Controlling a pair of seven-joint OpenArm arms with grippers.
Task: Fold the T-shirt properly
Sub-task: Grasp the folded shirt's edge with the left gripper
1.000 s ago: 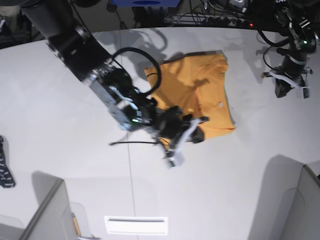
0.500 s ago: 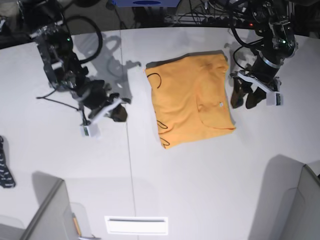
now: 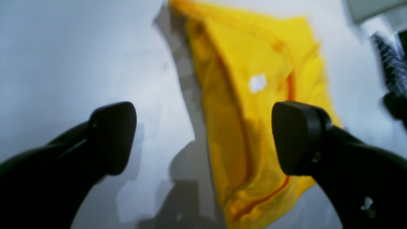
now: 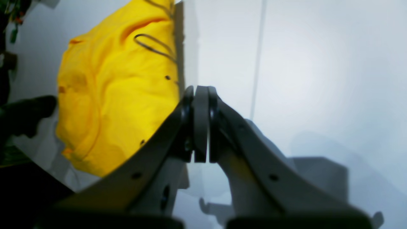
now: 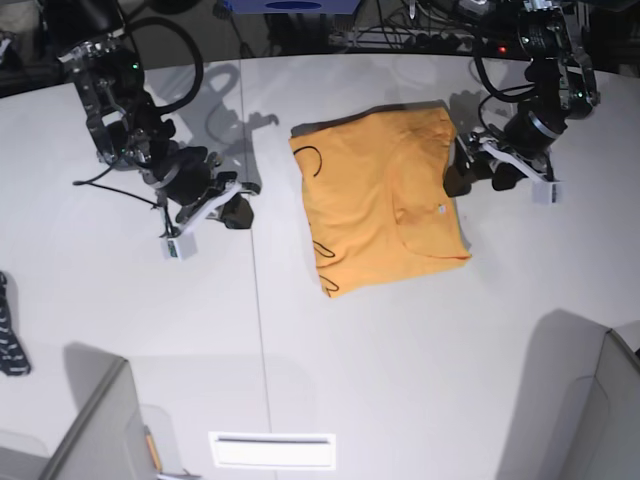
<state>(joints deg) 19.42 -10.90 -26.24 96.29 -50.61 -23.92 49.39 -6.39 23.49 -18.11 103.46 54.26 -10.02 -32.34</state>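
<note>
The T-shirt (image 5: 380,200) lies folded into a rough rectangle in the middle of the white table (image 5: 400,360). It is orange-yellow, with thin black marks (image 5: 310,160) along its left edge and a small white tag (image 5: 439,209). My left gripper (image 5: 480,178) stands open at the shirt's right edge. In the left wrist view its black fingers (image 3: 114,136) straddle the edge of the T-shirt (image 3: 254,105), and the tag (image 3: 257,83) shows beyond them. My right gripper (image 5: 235,212) is shut and empty, left of the shirt. Its pads (image 4: 201,127) meet, with the T-shirt (image 4: 117,95) off to the side.
A dark strap-like thing (image 5: 10,345) lies at the table's left edge. Grey panels (image 5: 95,430) stand at both front corners, with a white label (image 5: 272,450) between them. Cables and gear (image 5: 420,35) line the back edge. A thin seam (image 5: 258,300) runs down the table.
My right arm has drawn back from the shirt's front edge to the left. My left arm has come in to the shirt's right edge and opened its jaws.
</note>
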